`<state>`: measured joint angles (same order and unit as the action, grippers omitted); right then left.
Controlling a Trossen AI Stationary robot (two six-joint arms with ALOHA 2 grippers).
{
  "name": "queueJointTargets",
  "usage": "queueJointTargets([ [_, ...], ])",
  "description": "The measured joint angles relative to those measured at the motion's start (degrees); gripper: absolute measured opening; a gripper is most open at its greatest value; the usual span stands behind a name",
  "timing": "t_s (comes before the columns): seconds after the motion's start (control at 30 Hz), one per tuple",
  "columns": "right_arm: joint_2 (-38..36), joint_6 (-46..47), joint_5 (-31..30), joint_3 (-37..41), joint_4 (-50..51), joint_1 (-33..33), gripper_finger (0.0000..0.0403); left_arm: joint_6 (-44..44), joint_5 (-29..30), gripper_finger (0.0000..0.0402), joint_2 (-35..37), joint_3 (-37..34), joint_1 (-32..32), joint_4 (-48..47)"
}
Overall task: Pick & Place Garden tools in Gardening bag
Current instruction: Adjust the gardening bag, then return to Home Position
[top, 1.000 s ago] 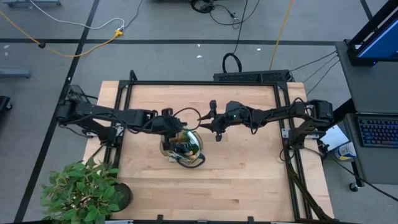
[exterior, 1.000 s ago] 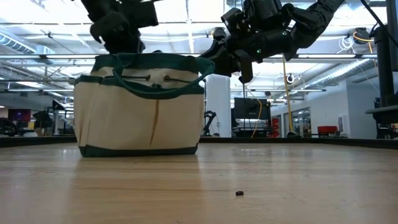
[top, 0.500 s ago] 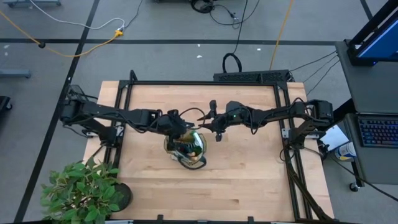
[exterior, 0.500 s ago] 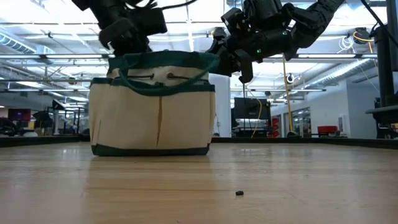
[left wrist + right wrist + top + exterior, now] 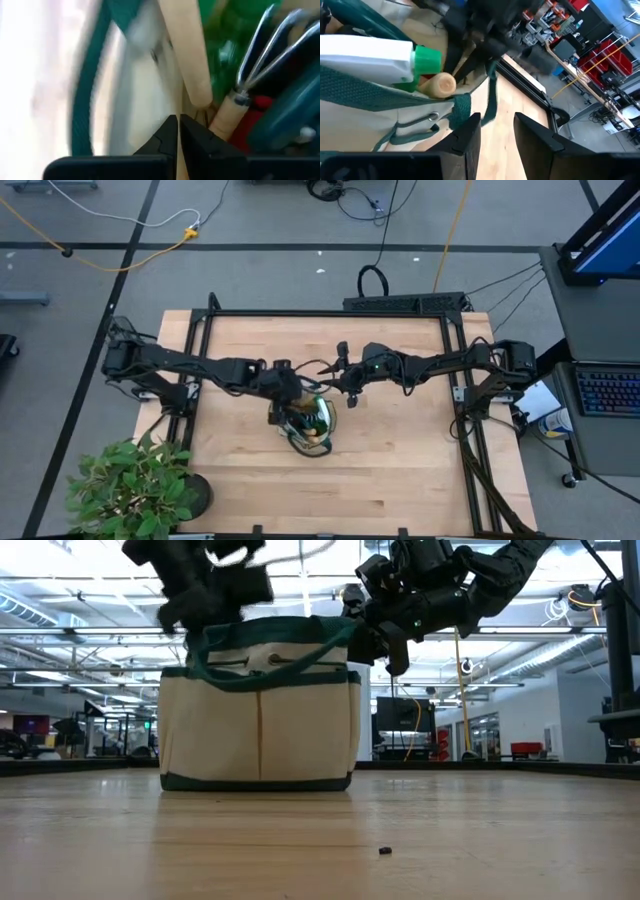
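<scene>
Round beige fabric bag (image 5: 258,710) with green trim, tools inside, dragged rightward across wooden table (image 5: 400,450) to centre. Left gripper (image 5: 285,385) clenched at rim; right gripper (image 5: 335,375) part-open, holding nothing. Packing looks done.

One camera hangs overhead, looking straight down on the whole table (image 5: 400,470). Another sits at tabletop level, looking across into the room. Each wrist camera peers close into the bag (image 5: 258,720) (all four views share it).
</scene>
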<state>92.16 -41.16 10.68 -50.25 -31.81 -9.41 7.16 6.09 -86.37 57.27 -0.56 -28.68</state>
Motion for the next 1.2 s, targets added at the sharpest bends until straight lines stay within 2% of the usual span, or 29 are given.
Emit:
queueJointTargets([
  [0.2,-1.3,4.7,-0.2,0.0,0.4,0.0,0.0112,0.4,0.4,0.0026,8.2,0.1,0.0,1.2],
  [0.3,-4.1,9.2,-0.3,-0.1,1.4,0.0,0.0112,0.2,3.4,0.0026,14.3,0.0,0.0,0.8],
  [0.4,-8.9,12.6,-0.5,0.1,5.8,0.1,0.0112,0.1,8.4,0.0026,20.4,0.2,0.2,1.0],
  [0.5,-15.1,15.8,-4.1,0.1,11.7,0.6,0.0111,-0.4,12.6,0.0026,26.1,0.1,0.3,1.0],
  [0.6,-21.0,18.8,-9.1,-0.1,17.0,1.4,0.0098,-1.3,14.7,0.0026,31.5,0.1,0.5,-0.8],
  [0.7,-26.9,22.3,-9.3,-0.1,23.0,1.9,0.0068,-1.9,15.1,0.0026,36.4,-0.8,0.6,-2.3],
  [0.83,-33.9,26.5,-9.2,0.3,29.5,2.7,0.0009,-1.6,15.0,0.0026,43.9,-6.7,0.7,-1.6],
  [1.03,-45.3,28.5,-9.4,6.2,30.0,3.1,0.0002,-2.5,13.0,0.0026,57.5,-20.4,0.7,4.9],
  [1.2,-55.7,31.3,-9.1,13.9,29.4,3.1,0.0001,1.2,4.1,0.0026,68.3,-29.9,0.7,10.9],
])
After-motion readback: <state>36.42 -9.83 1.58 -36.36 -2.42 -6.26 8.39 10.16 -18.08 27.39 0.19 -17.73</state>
